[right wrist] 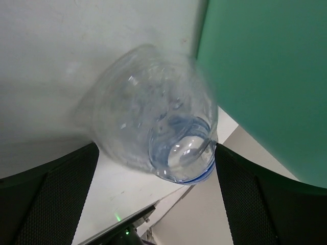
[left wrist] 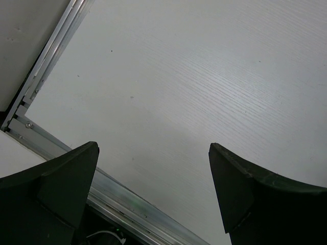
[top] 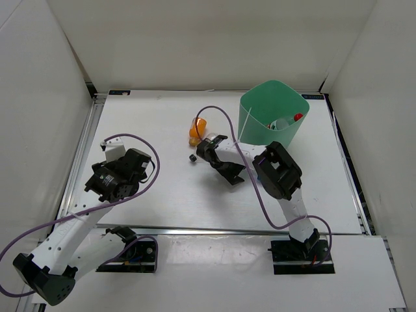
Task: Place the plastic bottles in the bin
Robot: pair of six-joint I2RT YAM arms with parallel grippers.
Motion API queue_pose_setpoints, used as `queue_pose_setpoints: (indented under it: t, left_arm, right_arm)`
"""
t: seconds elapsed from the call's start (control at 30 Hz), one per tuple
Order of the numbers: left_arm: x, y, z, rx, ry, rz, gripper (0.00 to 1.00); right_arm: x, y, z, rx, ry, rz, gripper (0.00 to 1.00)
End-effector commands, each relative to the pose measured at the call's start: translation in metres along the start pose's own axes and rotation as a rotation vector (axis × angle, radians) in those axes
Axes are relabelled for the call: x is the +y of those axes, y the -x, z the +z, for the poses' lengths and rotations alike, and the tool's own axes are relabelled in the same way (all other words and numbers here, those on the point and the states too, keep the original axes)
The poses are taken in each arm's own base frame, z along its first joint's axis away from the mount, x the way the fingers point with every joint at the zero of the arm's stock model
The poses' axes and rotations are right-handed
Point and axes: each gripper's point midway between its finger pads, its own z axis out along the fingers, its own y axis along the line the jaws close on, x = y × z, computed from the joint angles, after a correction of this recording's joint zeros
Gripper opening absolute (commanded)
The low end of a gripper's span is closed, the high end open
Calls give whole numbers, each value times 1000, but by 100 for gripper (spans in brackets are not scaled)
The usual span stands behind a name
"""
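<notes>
A clear bottle (right wrist: 148, 112) with a blue band lies between the fingers of my right gripper (right wrist: 156, 168). The jaws stand wide apart, with the bottle filling the gap, and the bottle looks blurred. In the top view this gripper (top: 208, 145) is at the table's middle with the clear bottle (top: 212, 137) at its tips, just right of the orange bottle (top: 197, 130). The mint-green bin (top: 257, 127) stands at the back right and holds a red-capped bottle (top: 298, 117) and another clear one (top: 282, 123). My left gripper (left wrist: 153, 153) is open and empty over bare table at the left (top: 107, 179).
A small black cap-like piece (top: 192, 158) lies on the table left of my right gripper. The bin's green wall (right wrist: 265, 76) is close on the right in the right wrist view. A metal rail (left wrist: 46, 132) edges the table near my left gripper. White walls enclose the table.
</notes>
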Motion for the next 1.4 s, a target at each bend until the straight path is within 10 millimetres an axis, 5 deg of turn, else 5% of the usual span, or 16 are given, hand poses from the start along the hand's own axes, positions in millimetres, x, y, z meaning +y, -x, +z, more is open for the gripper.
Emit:
queue_pose_setpoints:
  t: [0.0,0.13,0.73,1.03,1.2,1.37]
  left_arm:
    - [-1,1,0,-11,-5,-3,100]
    - [-1,1,0,-11,-5,-3,100]
    - [-1,1,0,-11,-5,-3,100]
    - [1,0,1,-13,6,-6,100]
    - [2,1,0,-17,2,-13,100]
    - [4,3,-1,-28,4,-19,100]
  right_arm:
    - [43,-17,11,71,166,43,99]
    - [59,-34,16,122,224,20,98]
    - [85,-36,5,98,367,10,86]
    - [84,-37,-4,85,388,-23,63]
    - [77,-30,-22,59,380,-22,54]
    - [51,6,-66,-93,330,-11,52]
